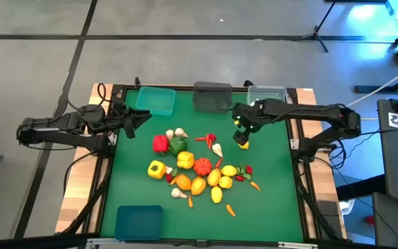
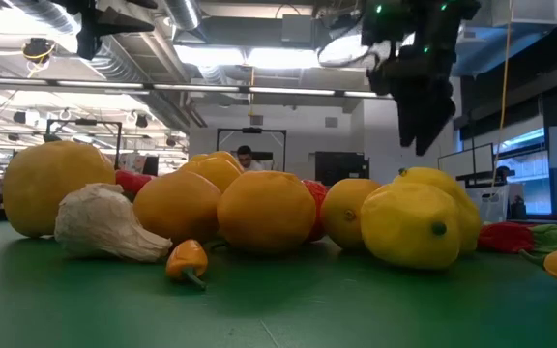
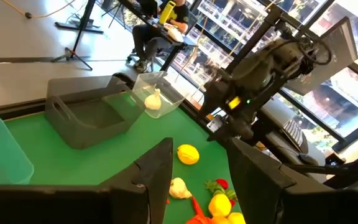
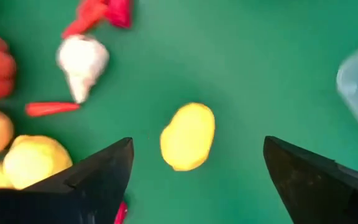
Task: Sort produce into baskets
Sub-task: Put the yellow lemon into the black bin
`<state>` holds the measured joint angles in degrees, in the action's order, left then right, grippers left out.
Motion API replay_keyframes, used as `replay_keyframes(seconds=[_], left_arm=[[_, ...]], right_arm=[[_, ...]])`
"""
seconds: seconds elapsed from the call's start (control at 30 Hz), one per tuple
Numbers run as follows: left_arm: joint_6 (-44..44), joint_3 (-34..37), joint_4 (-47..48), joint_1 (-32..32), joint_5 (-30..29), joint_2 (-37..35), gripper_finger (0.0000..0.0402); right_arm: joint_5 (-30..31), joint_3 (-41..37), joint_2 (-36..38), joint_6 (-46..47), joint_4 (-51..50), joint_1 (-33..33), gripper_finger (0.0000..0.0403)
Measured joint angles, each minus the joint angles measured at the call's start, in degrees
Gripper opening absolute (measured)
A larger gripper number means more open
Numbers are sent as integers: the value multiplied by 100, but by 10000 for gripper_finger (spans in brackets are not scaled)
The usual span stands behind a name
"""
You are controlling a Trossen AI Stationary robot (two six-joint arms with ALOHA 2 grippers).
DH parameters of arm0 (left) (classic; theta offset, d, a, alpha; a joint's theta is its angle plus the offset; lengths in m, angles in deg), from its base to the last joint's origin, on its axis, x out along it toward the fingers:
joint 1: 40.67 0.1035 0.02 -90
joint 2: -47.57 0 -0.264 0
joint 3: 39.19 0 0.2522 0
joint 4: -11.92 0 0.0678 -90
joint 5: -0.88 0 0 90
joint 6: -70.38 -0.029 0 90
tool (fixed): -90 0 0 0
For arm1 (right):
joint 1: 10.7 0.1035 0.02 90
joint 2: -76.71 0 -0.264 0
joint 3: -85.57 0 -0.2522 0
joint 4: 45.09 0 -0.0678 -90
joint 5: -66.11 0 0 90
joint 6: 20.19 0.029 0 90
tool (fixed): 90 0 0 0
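Wide-spread fingers of my right gripper point(image 4: 194, 171) hovered directly over a lone yellow lemon point(image 4: 188, 136), which lay untouched between them.

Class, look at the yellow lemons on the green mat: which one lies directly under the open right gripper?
The lone lemon lying apart from the pile, near the clear bin; the right gripper straddles it with open fingers.

Bright overhead light, soft shadows (right wrist view blurred)
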<state>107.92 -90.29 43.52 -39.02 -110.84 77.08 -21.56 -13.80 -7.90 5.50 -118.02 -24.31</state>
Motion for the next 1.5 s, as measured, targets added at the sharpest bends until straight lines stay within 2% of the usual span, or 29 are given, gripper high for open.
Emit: replay_keyframes(seconds=[0.17, 0.27, 0.5, 0.7, 0.97, 1.23, 1.5], left_arm=[[2, -2, 2, 0, 0, -1, 151], [4, -2, 4, 0, 0, -1, 151], [-15, -2, 9, 0, 0, 0, 151], [-13, -2, 11, 0, 0, 0, 151], [9, -2, 17, 0, 0, 0, 151], [46, -2, 132, 0, 2, 0, 151], [144, -2, 227, 0, 2, 0, 151]], right_arm=[[15, -133, -398, 395, 8, 55, 362], [-216, -458, -419, 497, 371, 57, 363], [-240, -1467, -425, 726, 1538, 52, 363], [-341, -1818, -425, 758, 2172, 50, 359], [-305, -2224, -405, 849, 2243, 52, 276], [-144, -2179, -409, 768, 2259, 52, 164], [-152, -1610, -432, 731, 2161, 51, 160]])
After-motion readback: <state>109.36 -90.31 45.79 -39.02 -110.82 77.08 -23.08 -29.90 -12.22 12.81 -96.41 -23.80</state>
